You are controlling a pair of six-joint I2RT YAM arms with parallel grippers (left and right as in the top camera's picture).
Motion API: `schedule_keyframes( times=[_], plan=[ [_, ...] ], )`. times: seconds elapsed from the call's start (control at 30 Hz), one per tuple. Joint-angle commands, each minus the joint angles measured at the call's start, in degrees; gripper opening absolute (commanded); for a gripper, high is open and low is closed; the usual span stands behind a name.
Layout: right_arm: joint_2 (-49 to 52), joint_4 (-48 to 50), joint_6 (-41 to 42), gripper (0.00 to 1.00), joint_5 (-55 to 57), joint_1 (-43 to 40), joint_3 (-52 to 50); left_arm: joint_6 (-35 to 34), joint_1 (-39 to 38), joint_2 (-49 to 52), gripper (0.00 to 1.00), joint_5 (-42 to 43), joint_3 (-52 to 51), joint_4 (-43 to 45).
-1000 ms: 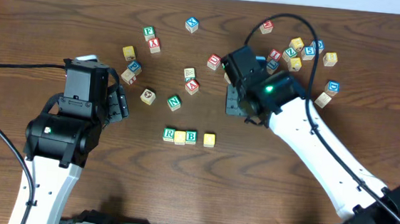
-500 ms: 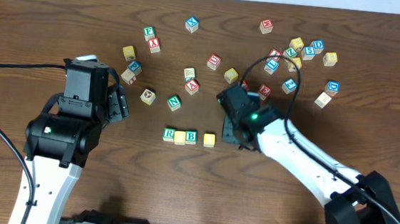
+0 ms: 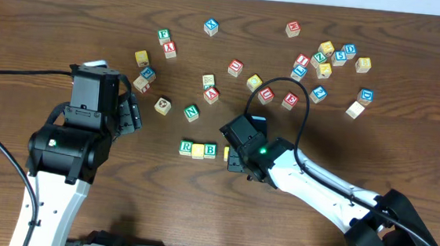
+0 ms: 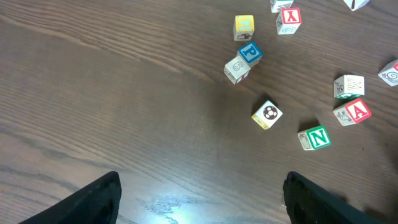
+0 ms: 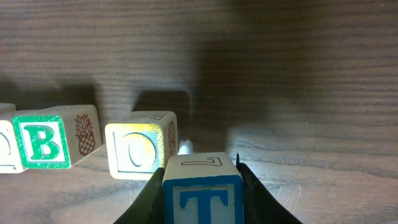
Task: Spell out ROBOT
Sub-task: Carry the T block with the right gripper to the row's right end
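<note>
Rt gripper point(image 5: 202, 186) is clamped on the T block point(image 5: 203, 200), held close in front of the O block point(image 5: 138, 152), toward O's right side in the wrist view. Can't tell if T touches the desk point(image 5: 298, 74). B block point(image 5: 42, 142) sits just beside O, on its left. Lt gripper point(image 4: 202, 202) is spread wide, holding nothing, over bare desk. Beyond it lie a loose N block point(image 4: 317, 137), A block point(image 4: 356, 112) and P block point(image 4: 250, 53).

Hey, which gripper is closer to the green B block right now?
Right. The right gripper, holding the T block, sits just past the O block beside the green B block; the left gripper hangs open well off to the row's left.
</note>
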Motion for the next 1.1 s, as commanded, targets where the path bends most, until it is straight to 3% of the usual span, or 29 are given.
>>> schedule_keyframes(
  times=[0.0, 1.07],
  plan=[
    [0.37, 0.13, 1.64, 0.13, 2.23, 0.79, -0.59, 0.98, 0.24, -0.13, 0.82, -1.14, 1.14, -0.04],
    [6.32, 5.03, 1.53, 0.13, 2.03, 0.83, -0.59, 0.98, 0.24, -0.13, 0.82, -1.16, 1.14, -0.04]
  ],
)
